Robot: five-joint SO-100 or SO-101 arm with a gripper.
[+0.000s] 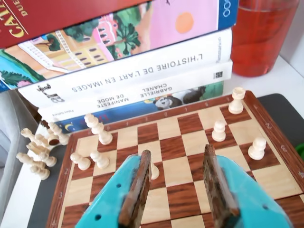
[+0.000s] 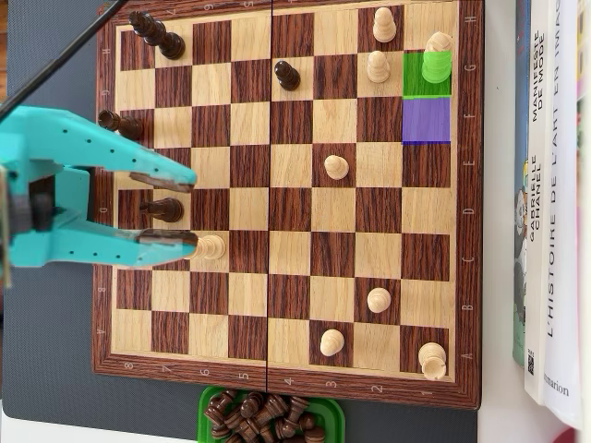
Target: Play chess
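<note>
The wooden chessboard (image 2: 295,323) fills the overhead view and shows in the wrist view (image 1: 190,123). My teal gripper (image 2: 191,207) hangs slightly open over its left side. A dark pawn (image 2: 162,209) stands between the jaws in the overhead view; it does not show in the wrist view. A light pawn (image 2: 211,246) stands just past the lower fingertip, and is out of sight in the wrist view (image 1: 155,171). In the wrist view the gripper (image 1: 176,152) is slightly open with a light pawn showing between its fingers. A green square (image 2: 427,83) and a purple square (image 2: 426,120) are marked at the upper right.
Other dark pieces (image 2: 152,32) and light pieces (image 2: 337,167) are scattered on the board. A green tray (image 2: 205,406) of captured dark pieces lies below it. Captured light pieces (image 1: 38,152) lie off the board. Stacked books (image 1: 142,71) and a red container (image 1: 266,38) stand behind.
</note>
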